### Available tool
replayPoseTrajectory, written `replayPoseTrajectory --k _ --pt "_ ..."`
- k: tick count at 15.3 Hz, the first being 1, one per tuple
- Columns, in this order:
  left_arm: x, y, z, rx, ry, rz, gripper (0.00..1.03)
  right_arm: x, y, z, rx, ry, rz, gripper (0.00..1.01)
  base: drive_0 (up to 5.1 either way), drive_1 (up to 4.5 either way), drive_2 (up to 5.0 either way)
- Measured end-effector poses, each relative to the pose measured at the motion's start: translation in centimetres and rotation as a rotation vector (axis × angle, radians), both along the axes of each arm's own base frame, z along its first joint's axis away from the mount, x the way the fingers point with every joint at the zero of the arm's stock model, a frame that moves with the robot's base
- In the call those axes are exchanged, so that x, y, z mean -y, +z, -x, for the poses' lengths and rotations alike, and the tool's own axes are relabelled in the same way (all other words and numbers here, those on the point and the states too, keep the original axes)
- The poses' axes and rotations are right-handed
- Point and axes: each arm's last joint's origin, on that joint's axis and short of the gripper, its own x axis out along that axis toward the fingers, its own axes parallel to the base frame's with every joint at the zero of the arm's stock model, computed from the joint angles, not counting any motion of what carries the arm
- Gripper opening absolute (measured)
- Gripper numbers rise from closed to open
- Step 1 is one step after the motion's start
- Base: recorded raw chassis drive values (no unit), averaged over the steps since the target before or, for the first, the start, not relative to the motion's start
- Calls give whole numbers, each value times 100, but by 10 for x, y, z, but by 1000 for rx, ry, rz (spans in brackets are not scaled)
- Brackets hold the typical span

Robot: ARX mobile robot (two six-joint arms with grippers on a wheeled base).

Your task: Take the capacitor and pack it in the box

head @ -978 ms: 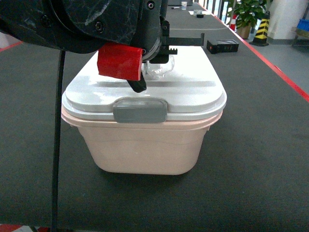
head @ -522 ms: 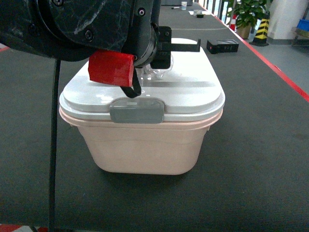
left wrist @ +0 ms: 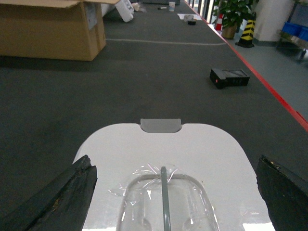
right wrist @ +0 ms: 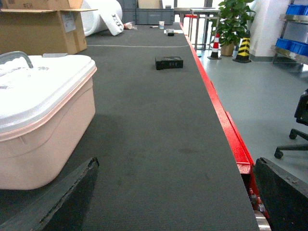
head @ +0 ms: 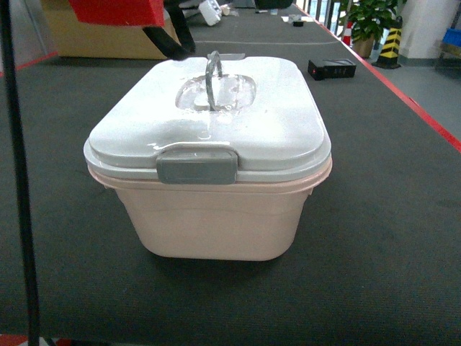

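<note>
The box (head: 216,216) is a pale pink tub on the dark mat, its white lid (head: 274,137) down and the grey clasp (head: 196,166) at the front. Its grey handle (head: 212,79) stands upright in a film-covered recess. My left gripper (left wrist: 174,161) is open above the lid, one finger (left wrist: 62,197) on each side of the handle (left wrist: 164,197). In the head view it (head: 176,43) hangs at the top left, above the box's far left corner. My right gripper (right wrist: 175,163) is open over bare mat, right of the box (right wrist: 43,120). The capacitor is out of view.
A black device (head: 332,68) lies on the mat beyond the box. A brown cardboard carton (left wrist: 48,29) stands at the far left. The table's red edge (right wrist: 231,139) runs along the right, with floor, an office chair (right wrist: 293,139) and blue bins (right wrist: 296,9) past it.
My left arm has lifted up and back off the lid, out of the head camera's way. The handle now stands upright. The lid has shifted slightly left.
</note>
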Motion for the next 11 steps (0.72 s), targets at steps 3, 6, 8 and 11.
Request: replayPoseTrajectory --k 3,6,8,11 --pt "-44 20 30 90 66 17 98 0 0 0 0 0 0 98 0 0 0" --pt "-92 29 73 171 109 58 98 0 0 0 0 0 0 98 0 0 0" --pt "-131 12 121 244 172 53 98 0 0 0 0 0 0 98 0 0 0" --pt "-174 -41 169 182 350 20 98 0 0 0 0 0 0 98 0 0 0"
